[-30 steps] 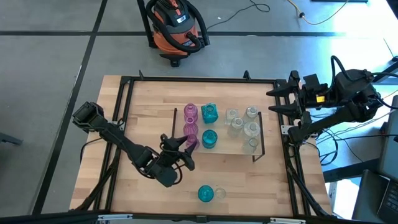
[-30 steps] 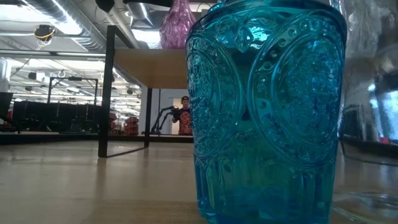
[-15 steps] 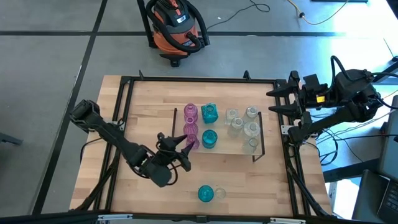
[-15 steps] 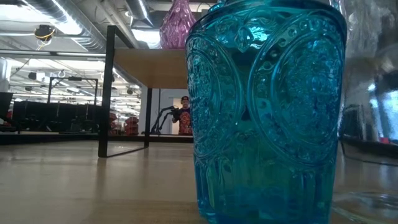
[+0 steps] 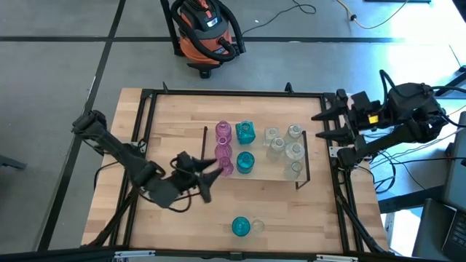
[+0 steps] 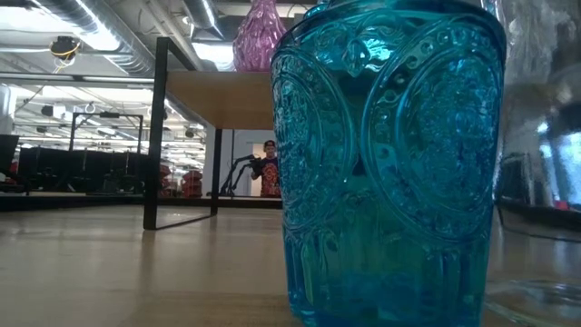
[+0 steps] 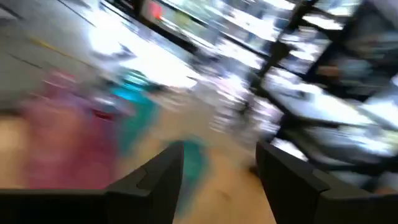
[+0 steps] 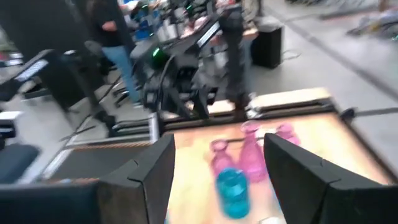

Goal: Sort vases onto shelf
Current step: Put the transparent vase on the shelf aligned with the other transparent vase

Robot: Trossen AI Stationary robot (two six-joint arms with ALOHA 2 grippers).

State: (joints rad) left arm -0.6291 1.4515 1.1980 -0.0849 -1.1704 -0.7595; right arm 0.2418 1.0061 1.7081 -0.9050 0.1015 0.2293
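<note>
A: What is shown from above that is missed at table height?

B: From above, the whole shelf is seen on the tabletop, with three pink vases at its left end, two teal vases beside them and a cluster of clear vases toward its right end. One teal vase and a clear vase are left on the tabletop near the front edge, just beside each other. In the low view much of the frame is filled by that teal vase; only a corner of the shelf and the lower part of one pink vase are seen behind it, and a person far off in the room.

A: And the fingers?

B: The left gripper is seen with fingers spread apart and nothing between them, just left of the nearest pink vase. In its wrist view a clear gap is shown between the fingers. The right gripper is held over the table's right edge, fingers parted and empty.

A: What has changed?

B: Since a second ago the left arm has been drawn back leftward, away from the pink vase. The right arm has barely shifted.
</note>
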